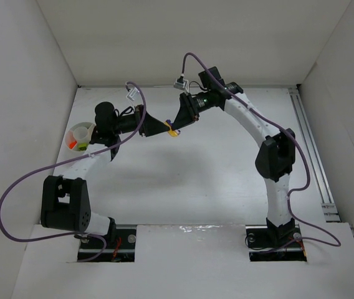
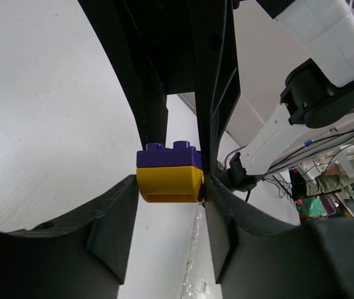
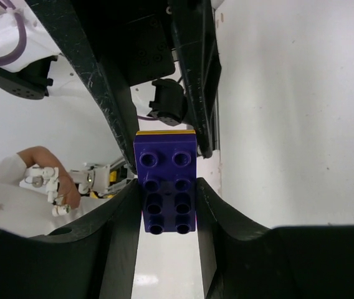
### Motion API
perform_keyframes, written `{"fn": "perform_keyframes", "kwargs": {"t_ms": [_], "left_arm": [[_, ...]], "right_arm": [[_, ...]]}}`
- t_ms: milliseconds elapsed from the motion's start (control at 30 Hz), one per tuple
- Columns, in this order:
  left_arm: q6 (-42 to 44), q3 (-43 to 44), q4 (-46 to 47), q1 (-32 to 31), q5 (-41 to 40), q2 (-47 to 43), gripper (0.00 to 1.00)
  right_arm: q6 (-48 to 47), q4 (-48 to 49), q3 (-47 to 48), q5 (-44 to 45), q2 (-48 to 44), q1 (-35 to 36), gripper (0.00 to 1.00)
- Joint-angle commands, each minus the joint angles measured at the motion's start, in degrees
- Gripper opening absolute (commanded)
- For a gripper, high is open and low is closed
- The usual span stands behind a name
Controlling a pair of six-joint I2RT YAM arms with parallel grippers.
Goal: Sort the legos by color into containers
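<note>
A purple-blue lego (image 3: 164,187) and a yellow lego (image 2: 169,184) are stuck together and held in the air between both arms, above the middle of the table (image 1: 196,180). My right gripper (image 3: 167,208) is shut on the purple-blue lego (image 2: 167,156), which fills the gap between its fingers. My left gripper (image 2: 169,190) comes from the opposite side, and its fingertips press both sides of the yellow lego. In the top view the two grippers meet at the lego pair (image 1: 174,131). A small white bowl (image 1: 77,128) at the far left, beside the left arm's wrist, holds orange and lime legos.
White walls enclose the table on the left, back and right. A metal rail (image 1: 314,156) runs along the right edge. Purple cables (image 1: 15,187) loop off both arms. The left arm's elbow (image 1: 65,202) hangs over the near left corner.
</note>
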Motion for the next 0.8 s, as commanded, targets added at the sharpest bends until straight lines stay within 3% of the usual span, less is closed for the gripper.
{"fn": "perform_keyframes", "kwargs": {"t_ms": [0,133,467,767], "left_arm": [[-0.6,-0.6,4.6,-0.1,1.4,-0.1,0.39],[-0.6,-1.7,5.2,-0.1,1.4,-0.1,0.26],[-0.6,-5.3,5.2,-0.1,1.4,-2.9,0.24],[7.8,-4.9,-6.2,1.0,0.2,-5.8,0.13]], "right_arm": [[-1.0,2.6,-0.1,0.0,-4.4,0.8,0.00],[-1.0,4.0,-0.6,1.0,-4.4,0.8,0.00],[-0.5,5.5,0.0,1.6,-5.6,-4.2,0.00],[-1.0,6.0,-3.6,3.0,-8.7,-10.0,0.00]]}}
